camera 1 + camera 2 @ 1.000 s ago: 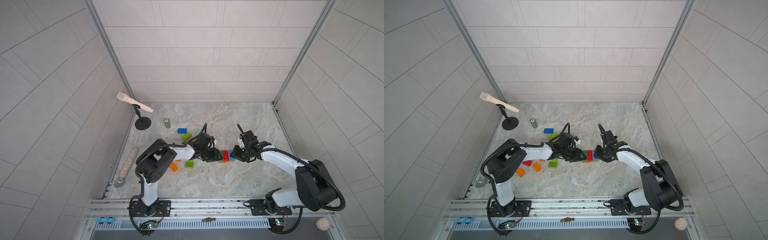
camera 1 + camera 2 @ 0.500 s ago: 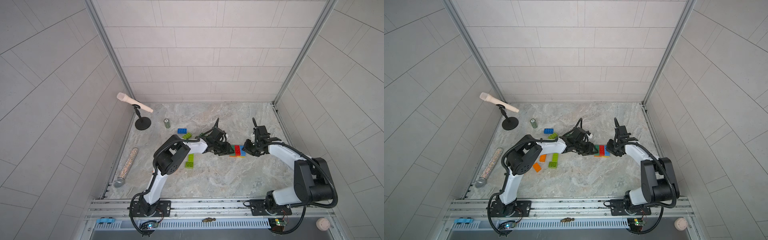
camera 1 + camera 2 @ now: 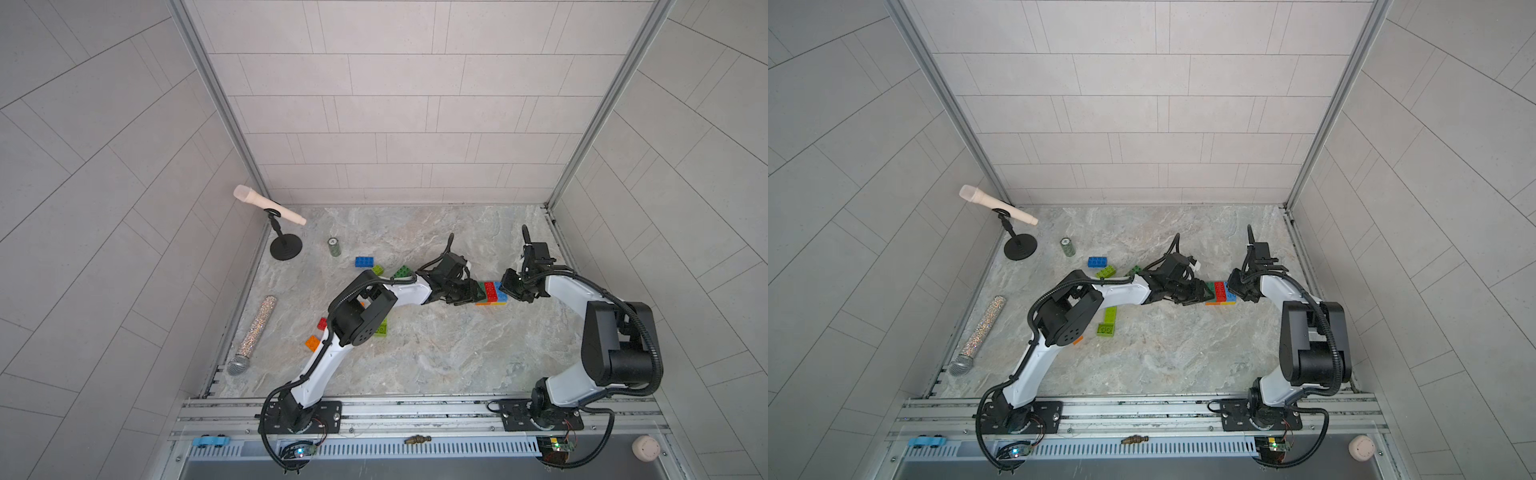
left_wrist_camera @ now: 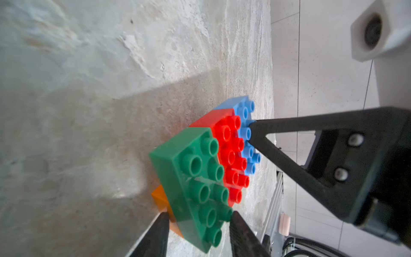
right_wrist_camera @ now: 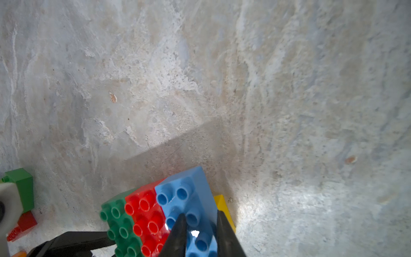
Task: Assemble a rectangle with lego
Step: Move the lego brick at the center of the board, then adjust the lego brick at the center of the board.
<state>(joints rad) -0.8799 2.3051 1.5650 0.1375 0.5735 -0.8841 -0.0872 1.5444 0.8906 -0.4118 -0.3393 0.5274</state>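
Marble tabletop (image 3: 1183,353), left arm (image 3: 1038,361) hiding orange brick (image 3: 1077,340), yellow brick (image 5: 222,204) mostly covered

A dark green brick (image 4: 195,178), a red brick (image 4: 231,155) and a light blue brick (image 4: 245,131) sit side by side, studs up, stacked on an orange brick (image 4: 161,199) and a yellow brick (image 5: 222,204). Well apart from this slab lie a loose blue brick (image 3: 364,262), a lime brick (image 3: 377,270), a loose green brick (image 3: 402,272), a loose red brick (image 3: 322,323) and a loose orange brick (image 3: 312,342).
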